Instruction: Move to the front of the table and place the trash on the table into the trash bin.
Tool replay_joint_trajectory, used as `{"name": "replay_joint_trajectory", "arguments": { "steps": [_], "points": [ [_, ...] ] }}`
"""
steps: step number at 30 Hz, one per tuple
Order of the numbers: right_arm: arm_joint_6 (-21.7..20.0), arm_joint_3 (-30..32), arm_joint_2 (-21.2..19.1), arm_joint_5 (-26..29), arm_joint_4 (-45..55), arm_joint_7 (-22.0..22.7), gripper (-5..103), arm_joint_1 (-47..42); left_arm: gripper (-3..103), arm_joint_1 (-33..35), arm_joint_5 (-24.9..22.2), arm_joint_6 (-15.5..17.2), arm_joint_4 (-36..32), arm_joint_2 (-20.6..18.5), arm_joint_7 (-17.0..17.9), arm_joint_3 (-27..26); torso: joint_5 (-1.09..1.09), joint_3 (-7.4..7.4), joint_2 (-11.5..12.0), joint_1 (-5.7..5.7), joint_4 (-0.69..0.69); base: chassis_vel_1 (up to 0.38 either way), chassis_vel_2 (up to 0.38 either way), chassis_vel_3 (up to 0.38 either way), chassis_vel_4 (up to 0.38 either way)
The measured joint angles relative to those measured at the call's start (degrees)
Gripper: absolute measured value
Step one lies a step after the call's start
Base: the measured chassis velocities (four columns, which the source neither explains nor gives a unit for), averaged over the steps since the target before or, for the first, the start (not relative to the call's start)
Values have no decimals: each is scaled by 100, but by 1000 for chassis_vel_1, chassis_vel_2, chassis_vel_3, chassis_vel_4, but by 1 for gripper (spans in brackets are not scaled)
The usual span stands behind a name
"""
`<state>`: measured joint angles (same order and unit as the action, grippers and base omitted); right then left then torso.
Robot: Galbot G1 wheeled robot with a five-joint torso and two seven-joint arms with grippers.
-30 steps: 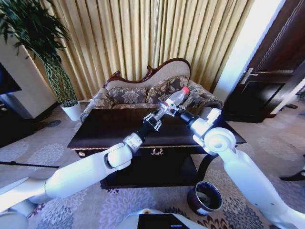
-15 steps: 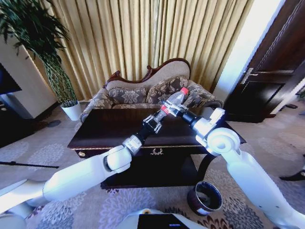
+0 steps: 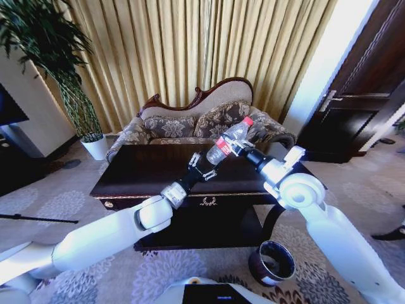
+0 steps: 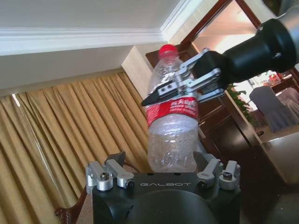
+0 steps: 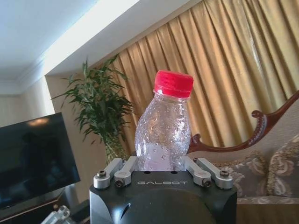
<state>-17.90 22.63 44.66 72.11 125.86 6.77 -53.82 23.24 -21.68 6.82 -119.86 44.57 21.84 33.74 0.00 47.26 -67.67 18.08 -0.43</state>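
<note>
Bottle (image 3: 229, 140): clear plastic, red cap, tilted, held in the air above the worktop (image 3: 152, 170).
Right gripper (image 3: 240, 147): jaws clamped on the bottle at its red label.
Left gripper (image 3: 204, 168): at 8 o'clock from the bottle, jaws spread wide around its base, not closed.
Bin (image 3: 273, 262): on the carpet, 5 o'clock from the worktop.

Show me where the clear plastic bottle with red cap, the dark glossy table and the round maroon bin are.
clear plastic bottle (image 3: 229, 140), head view, body.
dark glossy table (image 3: 145, 168), head view, bare top.
round maroon bin (image 3: 261, 268), head view, outer wall.
</note>
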Motion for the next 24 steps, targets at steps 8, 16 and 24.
{"name": "replay_joint_trajectory", "arguments": {
  "steps": [8, 16, 24],
  "points": [
    [57, 329, -149, -75, -140, 190, 25, -248, 99, 16, -674, 232, 279, 26, 422, -320, -1, 0, 0, 0, 1, 0, 0, 0, 0],
    [236, 731, -464, -902, -162, 699, 25, -960, 100, 808, -1524, 602, 378, -90, 784, -2007, -1, 0, 0, 0, -2, 0, 0, 0, 0],
    [171, 864, -610, -1825, 29, 1403, 25, -1413, 100, 2985, -1583, 909, -325, -504, 707, -4534, -2, -1, 0, 0, 2, 0, 0, 0, 0]
  ]
}}
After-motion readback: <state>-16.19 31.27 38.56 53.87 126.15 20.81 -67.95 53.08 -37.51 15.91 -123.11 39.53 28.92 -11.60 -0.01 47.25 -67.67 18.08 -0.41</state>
